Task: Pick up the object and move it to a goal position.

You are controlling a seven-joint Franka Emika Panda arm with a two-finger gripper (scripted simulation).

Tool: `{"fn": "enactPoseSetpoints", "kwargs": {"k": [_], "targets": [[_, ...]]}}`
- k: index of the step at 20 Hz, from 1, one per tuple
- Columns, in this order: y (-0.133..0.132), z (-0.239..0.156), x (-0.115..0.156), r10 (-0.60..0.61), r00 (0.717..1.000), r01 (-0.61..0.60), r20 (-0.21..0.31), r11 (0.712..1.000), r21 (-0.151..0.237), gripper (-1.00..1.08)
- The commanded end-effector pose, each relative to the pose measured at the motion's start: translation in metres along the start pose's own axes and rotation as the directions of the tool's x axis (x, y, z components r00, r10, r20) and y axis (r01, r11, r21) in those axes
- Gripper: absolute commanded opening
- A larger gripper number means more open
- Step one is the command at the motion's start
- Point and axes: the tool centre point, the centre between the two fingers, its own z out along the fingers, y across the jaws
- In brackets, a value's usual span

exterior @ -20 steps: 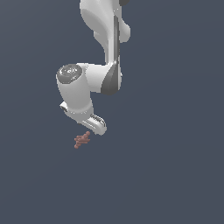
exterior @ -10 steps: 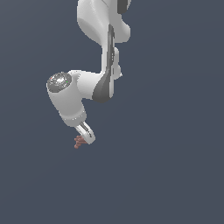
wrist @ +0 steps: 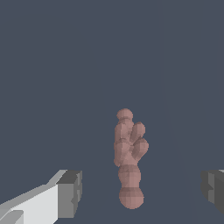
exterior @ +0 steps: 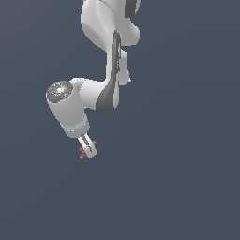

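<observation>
A plain, dark slate-blue surface [exterior: 187, 178] filled the whole background in both the exterior and wrist views. It was flat, evenly coloured and unmarked, with no visible edge, seam or texture. No other non-task item could be made out.

This is no real room but a bare simulated scene. A flat, uniform slate-blue ground [exterior: 187, 187] fills both views, with no walls, furniture, texture or horizon. The white Panda arm [exterior: 101, 89] has smooth, evenly shaded rendered surfaces, and the knobbly object [wrist: 129, 157] is built of faceted polygon lumps.
</observation>
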Motion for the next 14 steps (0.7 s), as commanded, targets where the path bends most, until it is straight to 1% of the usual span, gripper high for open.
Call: {"fn": "enactPoseSetpoints", "kwargs": {"k": [1,5,14], "targets": [[0.000,0.000,0.000,0.000,1.000,0.000,0.000,1.000,0.000,1.00],[0.000,0.007,0.000,0.001,1.000,-0.001,0.000,1.000,0.000,1.00],[0.001,0.048,-0.001,0.005,1.000,-0.005,0.000,1.000,0.000,1.00]]}}
